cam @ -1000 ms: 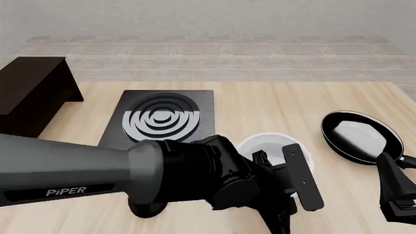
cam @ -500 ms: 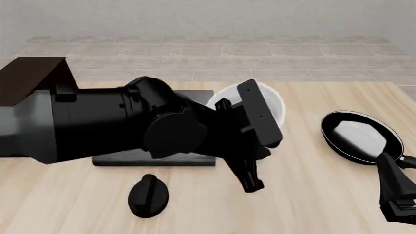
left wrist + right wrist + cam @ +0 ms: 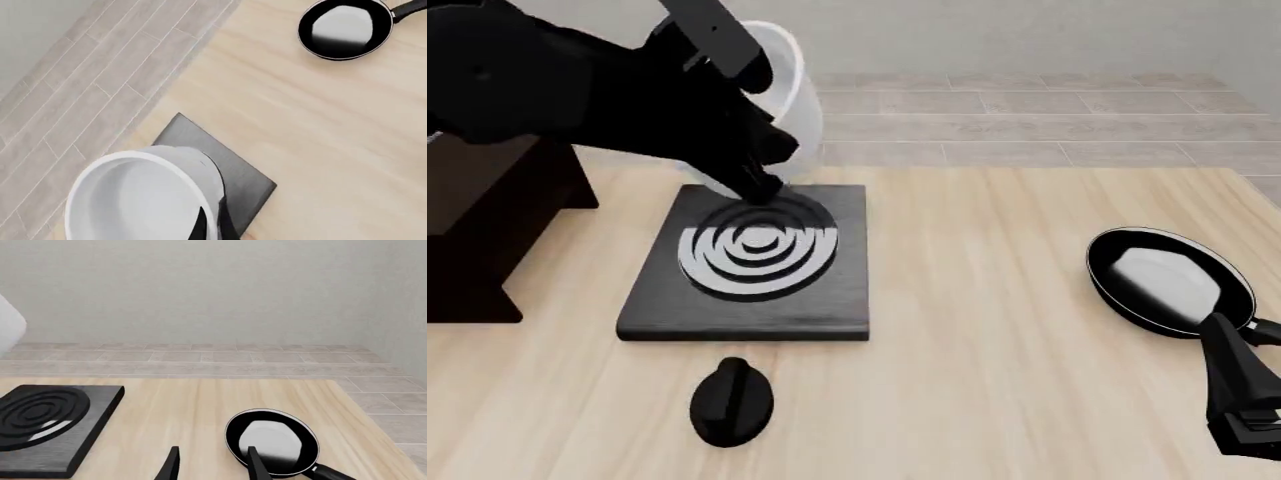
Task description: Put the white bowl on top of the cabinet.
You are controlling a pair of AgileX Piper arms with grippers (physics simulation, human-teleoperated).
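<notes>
Since the earlier frame the white bowl has been carried up and to the left, off the right part of the stove to above its far edge, tipped on its side. It is held clamped at the rim by the left pincer, one finger seen inside the wall in the left wrist view; the bowl is raised clear of the desk. The left arm is swung across the upper left, partly covering the cabinet, whose top is not yet reached and is mostly hidden by the arm. The right pincer is parked low at the near right desk edge, fingers apart, nothing between them, pointing at the frying pan. Open desk is seen between stove and pan. A black knob lies near the stove's front edge.
</notes>
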